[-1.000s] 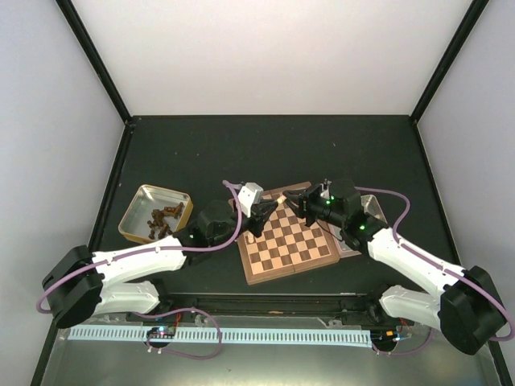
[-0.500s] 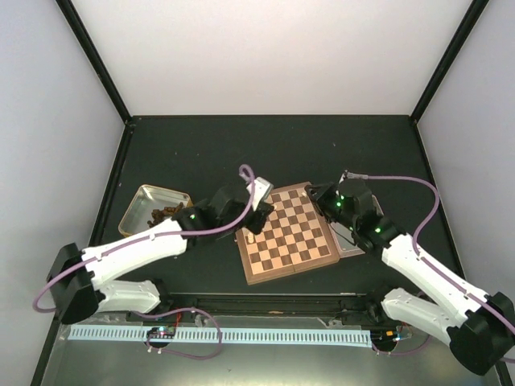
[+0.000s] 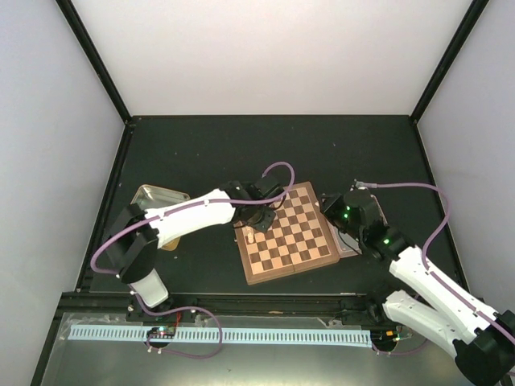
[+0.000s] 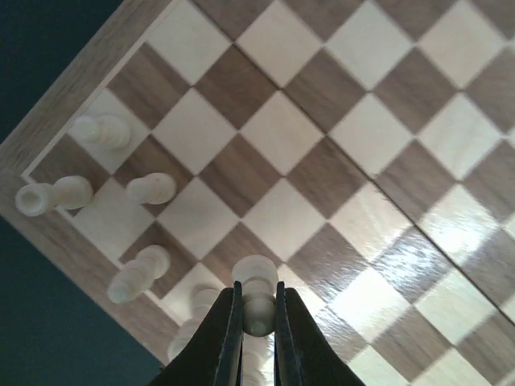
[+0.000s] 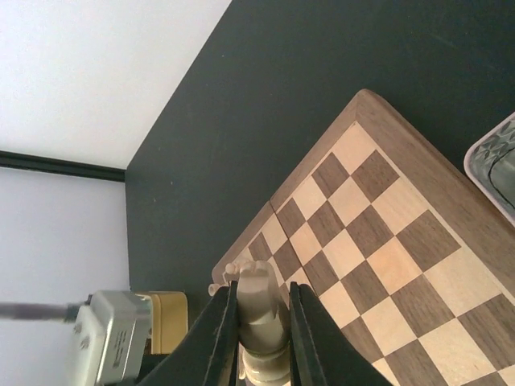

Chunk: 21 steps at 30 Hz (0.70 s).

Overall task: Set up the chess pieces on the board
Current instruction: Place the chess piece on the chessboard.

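The board (image 3: pixel 288 235) lies at the table's centre. My left gripper (image 3: pixel 262 219) hangs over its left edge, shut on a pale pawn (image 4: pixel 256 296) held just above the squares. Several pale pieces (image 4: pixel 100 129) stand or lie on squares at that corner of the board (image 4: pixel 322 145), and show faintly in the top view (image 3: pixel 250 236). My right gripper (image 3: pixel 329 206) is at the board's right edge, shut on a pale knight (image 5: pixel 263 310) held above the board (image 5: pixel 378 241). No dark pieces show on the board.
A gold tin (image 3: pixel 147 199) sits left of the board, mostly hidden by my left arm; it also shows in the right wrist view (image 5: pixel 165 322). A clear tray (image 3: pixel 352 242) lies under my right arm by the board's right edge, and its corner shows in the right wrist view (image 5: pixel 499 161).
My left arm has brought its elbow in towards the board, and its gripper is over the board's left edge with the pawn. My right gripper has drawn back right from the board's top edge.
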Each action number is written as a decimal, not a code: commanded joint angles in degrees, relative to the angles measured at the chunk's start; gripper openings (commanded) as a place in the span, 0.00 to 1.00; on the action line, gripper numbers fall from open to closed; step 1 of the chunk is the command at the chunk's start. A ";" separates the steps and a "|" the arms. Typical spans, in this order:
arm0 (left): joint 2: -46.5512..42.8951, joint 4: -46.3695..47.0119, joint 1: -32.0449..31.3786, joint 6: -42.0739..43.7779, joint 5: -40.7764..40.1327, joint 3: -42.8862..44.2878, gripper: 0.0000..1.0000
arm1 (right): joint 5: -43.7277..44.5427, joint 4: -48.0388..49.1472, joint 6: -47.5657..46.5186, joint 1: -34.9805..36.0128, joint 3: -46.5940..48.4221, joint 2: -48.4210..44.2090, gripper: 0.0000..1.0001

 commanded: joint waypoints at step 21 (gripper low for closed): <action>8.84 -1.58 5.24 -1.84 -0.25 4.57 0.05 | 2.78 -2.63 -1.63 -0.35 -0.01 -0.67 0.14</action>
